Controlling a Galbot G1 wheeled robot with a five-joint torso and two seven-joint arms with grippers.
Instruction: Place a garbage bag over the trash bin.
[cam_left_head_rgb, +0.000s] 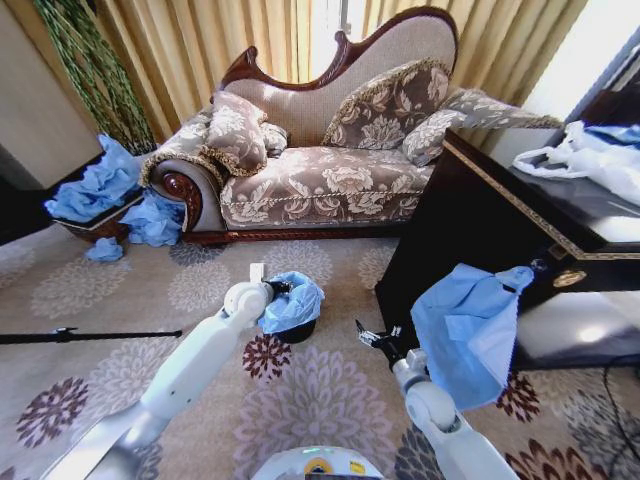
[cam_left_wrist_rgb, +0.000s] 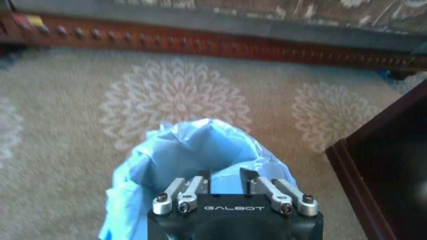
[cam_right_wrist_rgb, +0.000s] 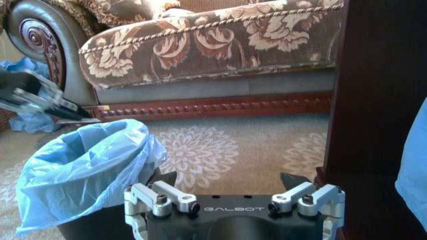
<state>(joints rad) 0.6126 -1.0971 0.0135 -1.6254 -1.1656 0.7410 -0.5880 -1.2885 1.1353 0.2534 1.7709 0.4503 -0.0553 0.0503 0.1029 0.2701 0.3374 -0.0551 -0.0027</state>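
Bag (cam_left_head_rgb: 292, 303): you see it draped over the bin (cam_left_head_rgb: 296, 330) on the carpet; thin, soft, slippery, so grip the rim.
Left pincer (cam_left_wrist_rgb: 225, 176): fingers apart above the bag.
Right pincer (cam_right_wrist_rgb: 228, 178): spread wide, beside the bin.

Thin, see-through crinkly plastic garbage bag (cam_right_wrist_rgb: 80, 165), smooth black trash bin (cam_left_head_rgb: 297, 330), shiny dark wood cabinet (cam_left_head_rgb: 480, 210) — soft patterned cloth sofa (cam_left_head_rgb: 320, 180), flowery carpet (cam_left_head_rgb: 330, 390)

I'm looking into a living room of a home or hotel suite: a carved-wood sofa (cam_left_head_rgb: 330, 160) with floral cushions (cam_left_head_rgb: 385, 105), long gold curtains (cam_left_head_rgb: 230, 35) behind it, a flower-patterned carpet (cam_left_head_rgb: 130, 290) and a dark polished cabinet (cam_left_head_rgb: 480, 220) at my right.
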